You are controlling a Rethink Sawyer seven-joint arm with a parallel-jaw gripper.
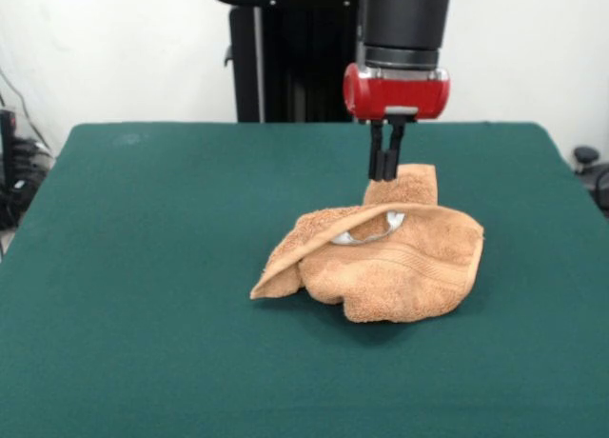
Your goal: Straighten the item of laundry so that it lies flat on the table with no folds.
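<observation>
Step in hand: moving the empty claw above the towel. Claw [385, 174] clenched, holding nothing. Towel crumpled on the table [143, 267], in front of and below the claw, label [373, 233] showing. Next move, judged: lower the empty claw toward the towel.

The upper arm [409, 19] is cut off by the top edge, and the table [143, 267] is cut at the bottom and both lower sides. The gripper [385, 174] tips are visible in front of the raised corner of the towel [390, 257], but contact cannot be judged. The label [376, 230] is half tucked under a fold, and its markings are too small to be read.
</observation>
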